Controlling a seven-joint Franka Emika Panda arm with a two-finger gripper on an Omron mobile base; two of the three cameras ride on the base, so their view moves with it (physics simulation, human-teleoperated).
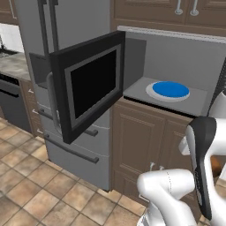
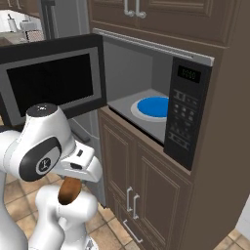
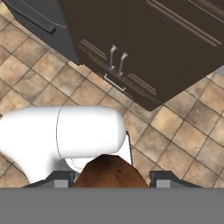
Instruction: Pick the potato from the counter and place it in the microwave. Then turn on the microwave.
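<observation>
The brown potato (image 2: 71, 189) hangs below the arm's hand, low in front of the cabinets, with my gripper (image 2: 70, 196) shut on it and pointing down at the floor. In the hand view the potato (image 3: 111, 173) sits between the two dark fingertips (image 3: 60, 180). The microwave (image 2: 161, 112) stands open above and to the right of the hand. Its dark glass door (image 1: 90, 86) is swung out to the left, and its button panel (image 2: 185, 114) is on the right. A strip of the counter (image 1: 15, 66) shows at the far left.
A blue plate lies on the microwave's white turntable. Brown cabinet doors with steel handles (image 2: 132, 200) are below the microwave. A grey fridge (image 1: 75, 31) stands behind the open door. Brown tiled floor (image 3: 183, 140) lies under the hand.
</observation>
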